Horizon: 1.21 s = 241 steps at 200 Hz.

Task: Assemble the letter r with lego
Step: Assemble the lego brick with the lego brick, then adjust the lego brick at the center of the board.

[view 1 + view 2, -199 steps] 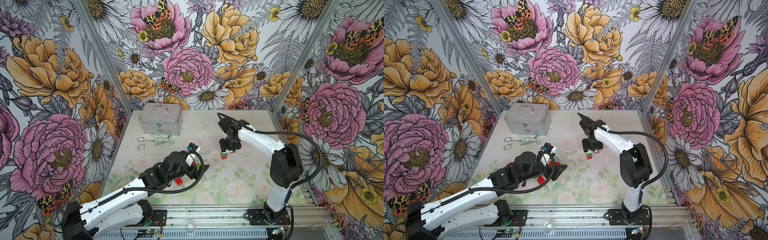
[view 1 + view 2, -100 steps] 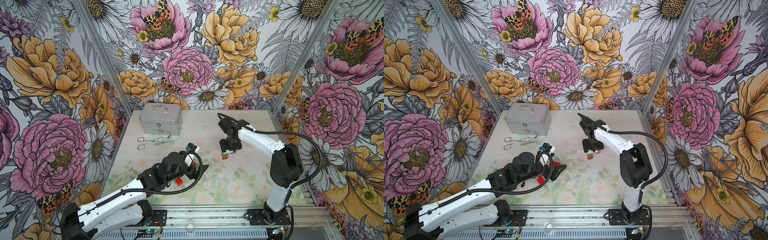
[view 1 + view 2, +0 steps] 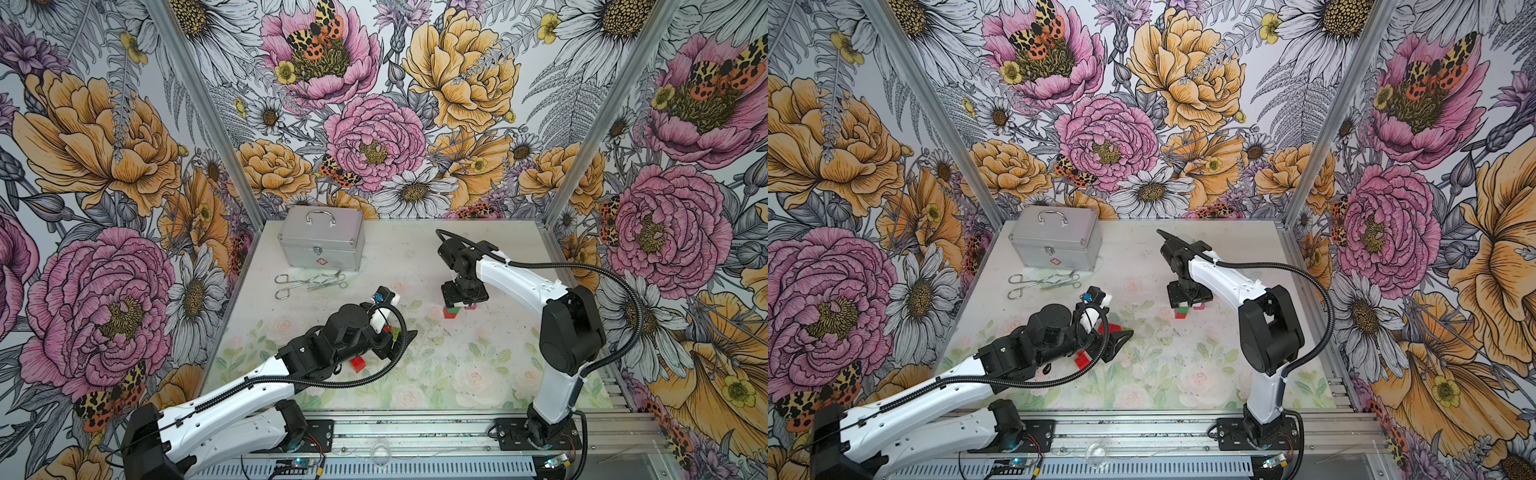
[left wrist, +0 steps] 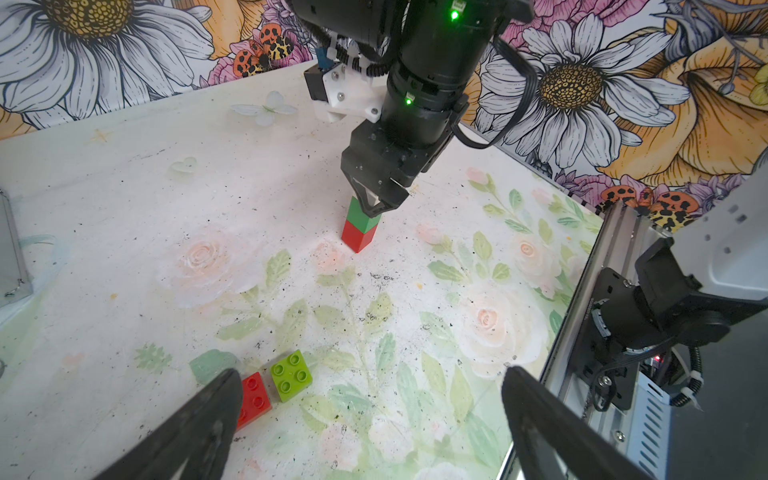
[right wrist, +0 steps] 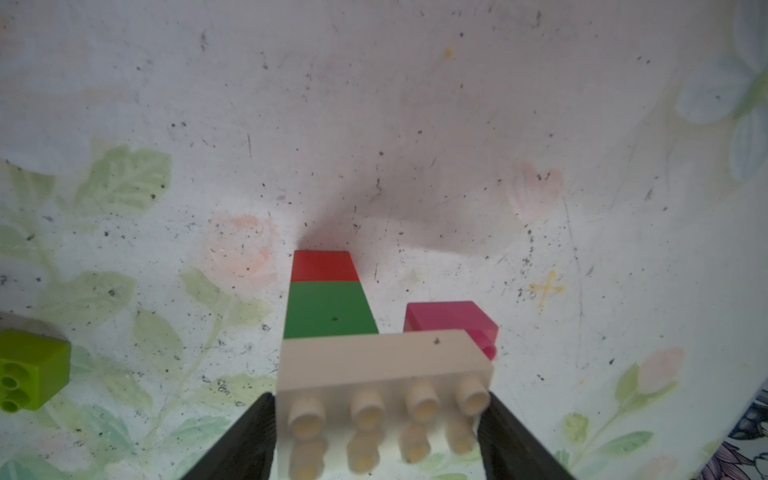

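Lego stack (image 4: 358,228) upright; white brick (image 5: 384,365) crosswise atop.

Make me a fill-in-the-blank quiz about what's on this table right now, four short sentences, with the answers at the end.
1. The dark green brick sits on a ____ brick.
2. The long brick topping that stack is ____.
3. Partly under the long brick's overhang is a ____ brick.
4. The left tool holds nothing; its jaws stand wide ____.

Answers: red; white; pink; open
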Tool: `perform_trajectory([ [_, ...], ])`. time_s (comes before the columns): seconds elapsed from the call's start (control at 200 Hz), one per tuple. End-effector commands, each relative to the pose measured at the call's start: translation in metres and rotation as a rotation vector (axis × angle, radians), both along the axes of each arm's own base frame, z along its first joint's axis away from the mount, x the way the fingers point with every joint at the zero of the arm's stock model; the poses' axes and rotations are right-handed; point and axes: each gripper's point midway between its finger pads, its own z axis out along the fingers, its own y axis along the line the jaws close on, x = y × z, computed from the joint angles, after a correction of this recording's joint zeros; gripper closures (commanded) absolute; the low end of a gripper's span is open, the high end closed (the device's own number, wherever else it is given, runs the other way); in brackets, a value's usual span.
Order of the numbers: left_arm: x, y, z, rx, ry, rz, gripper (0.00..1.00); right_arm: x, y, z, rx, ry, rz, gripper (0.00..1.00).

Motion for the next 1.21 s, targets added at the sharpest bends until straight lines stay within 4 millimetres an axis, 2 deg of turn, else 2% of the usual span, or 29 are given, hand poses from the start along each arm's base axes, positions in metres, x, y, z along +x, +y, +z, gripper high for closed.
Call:
perform_trajectory([
  [0.0, 0.003, 0.0, 0.01, 0.003, -0.015, 0.013, 0.01, 0.008, -0.002, 0.008, -0.001, -0.041, -0.008, 0.22],
  [0.08, 0.002, 0.0, 0.012, 0.003, -0.017, 0.013, 0.01, 0.012, -0.002, 0.013, 0.003, -0.056, -0.009, 0.19],
  [0.315, 0.003, 0.001, 0.014, 0.005, -0.022, 0.015, 0.01, 0.016, -0.001, 0.017, 0.011, -0.069, -0.003, 0.2],
  [0.575, 0.002, 0.003, 0.012, 0.003, -0.015, 0.022, 0.01, 0.02, 0.004, 0.009, 0.032, -0.055, -0.001, 0.31],
  [0.69, 0.002, 0.003, 0.013, 0.002, -0.016, 0.023, 0.01, 0.025, 0.006, 0.01, 0.037, -0.059, -0.003, 0.39],
  [0.896, 0.003, 0.004, 0.011, 0.008, -0.018, 0.025, 0.01, 0.031, 0.009, 0.005, 0.039, -0.046, -0.002, 0.4],
  [1.026, 0.003, 0.002, 0.009, 0.012, -0.013, 0.021, 0.01, 0.033, 0.011, 0.001, 0.037, -0.028, 0.005, 0.46],
  [1.201, 0.003, 0.0, 0.009, 0.007, -0.01, 0.019, 0.01, 0.032, 0.011, 0.008, 0.045, -0.039, 0.001, 0.5],
])
